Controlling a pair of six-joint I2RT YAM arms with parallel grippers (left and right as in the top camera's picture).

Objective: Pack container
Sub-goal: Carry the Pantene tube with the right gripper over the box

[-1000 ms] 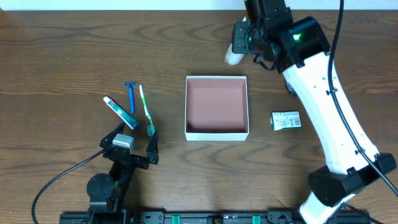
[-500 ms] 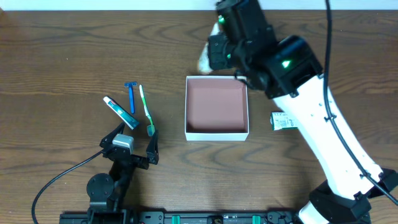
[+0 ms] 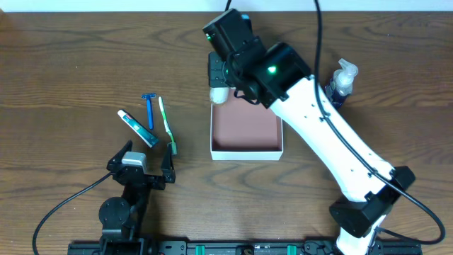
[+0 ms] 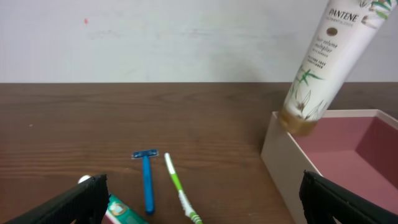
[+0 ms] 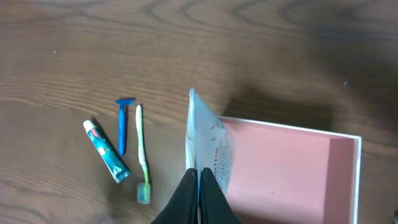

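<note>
The right gripper [image 5: 199, 180] clamps a tube [image 4: 323, 62] over the eleven o'clock corner of the box [image 3: 245, 151]. The left gripper [image 3: 147, 151] stands wide apart.

White container [image 3: 246, 151] (reddish-brown inside); leaf-patterned white tube [image 4: 323, 62], perhaps gold-capped.

One box [image 3: 244, 127]. One tube [image 4: 326, 62] in right gripper [image 5: 198, 177]. Left of gripper: one razor [image 3: 149, 110], one toothbrush [image 3: 165, 122], one toothpaste [image 3: 136, 128]. Right of it: one pump bottle [image 3: 341, 78].
</note>
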